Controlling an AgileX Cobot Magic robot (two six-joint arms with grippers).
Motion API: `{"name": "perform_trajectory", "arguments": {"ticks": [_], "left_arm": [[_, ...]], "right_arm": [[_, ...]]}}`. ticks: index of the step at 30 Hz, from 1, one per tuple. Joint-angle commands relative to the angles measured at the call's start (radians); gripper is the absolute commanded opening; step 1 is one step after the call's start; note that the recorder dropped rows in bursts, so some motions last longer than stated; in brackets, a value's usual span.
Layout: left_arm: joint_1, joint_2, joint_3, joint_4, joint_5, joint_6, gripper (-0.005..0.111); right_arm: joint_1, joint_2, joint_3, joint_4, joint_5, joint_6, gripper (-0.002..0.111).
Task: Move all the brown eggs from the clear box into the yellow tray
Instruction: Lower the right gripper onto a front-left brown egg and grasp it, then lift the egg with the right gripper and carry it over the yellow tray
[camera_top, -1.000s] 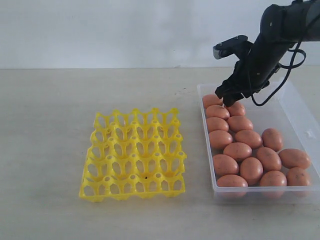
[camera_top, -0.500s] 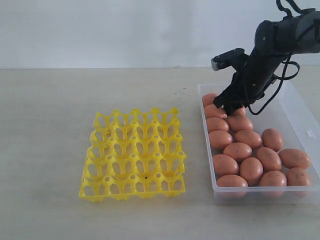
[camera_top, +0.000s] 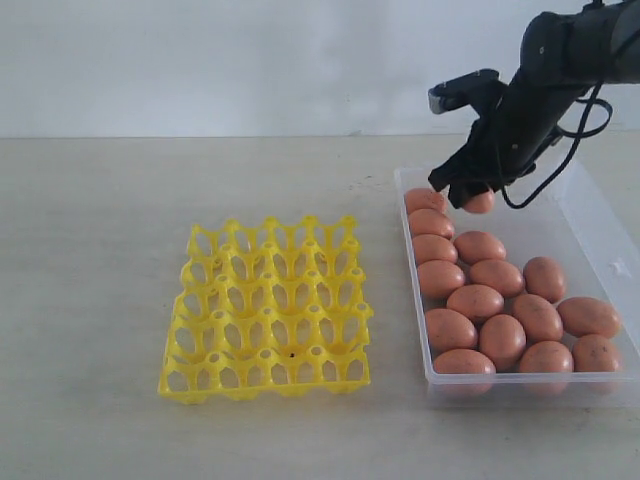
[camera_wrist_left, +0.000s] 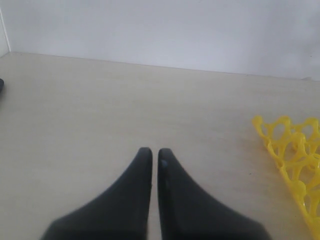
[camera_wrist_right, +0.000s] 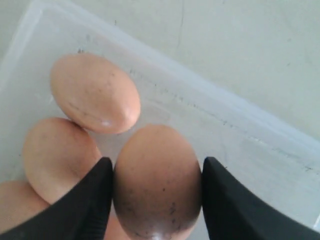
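My right gripper (camera_top: 468, 196) hangs over the far left end of the clear box (camera_top: 592, 216), shut on one brown egg (camera_top: 480, 203) held just above the others. In the right wrist view that speckled egg (camera_wrist_right: 157, 175) fills the gap between the black fingers (camera_wrist_right: 90, 200), with four more eggs (camera_wrist_right: 95, 92) lying on the box floor (camera_wrist_right: 240, 135). Several brown eggs (camera_top: 476, 301) lie in the box. The yellow tray (camera_top: 268, 305) stands left of the box with its cups bare. My left gripper (camera_wrist_left: 151, 151) is shut over bare table, with the tray's corner (camera_wrist_left: 295, 155) beside it.
The tan table (camera_top: 100, 260) runs wide to the left and front of the tray. A white wall (camera_top: 200, 60) closes off the back. A strip of table separates the tray from the box's near wall (camera_top: 425, 340).
My right gripper dipped onto the eggs at the box's far left end, closed on one, and has risen with it. The egg has left its spot in the left rows.
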Motion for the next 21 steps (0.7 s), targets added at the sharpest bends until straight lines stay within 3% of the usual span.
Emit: {"name": "perform_trajectory", "arguments": {"ticks": [1,5,13,21], "left_arm": [[0.003,-0.003,0.004,-0.001,-0.007,0.004,0.004],[0.003,-0.003,0.004,-0.001,-0.007,0.004,0.004],[0.003,-0.003,0.004,-0.001,-0.007,0.004,0.004],[0.003,-0.003,0.004,-0.001,-0.011,0.004,0.004]], "right_arm": [[-0.010,-0.102,-0.007,0.013,-0.027,0.004,0.031],[-0.010,-0.175,-0.007,0.178,-0.052,-0.111,0.031],[-0.010,-0.190,-0.001,0.851,0.065,-0.800,0.031],[0.027,-0.142,-0.001,1.208,0.157,-1.099,0.031]]}}
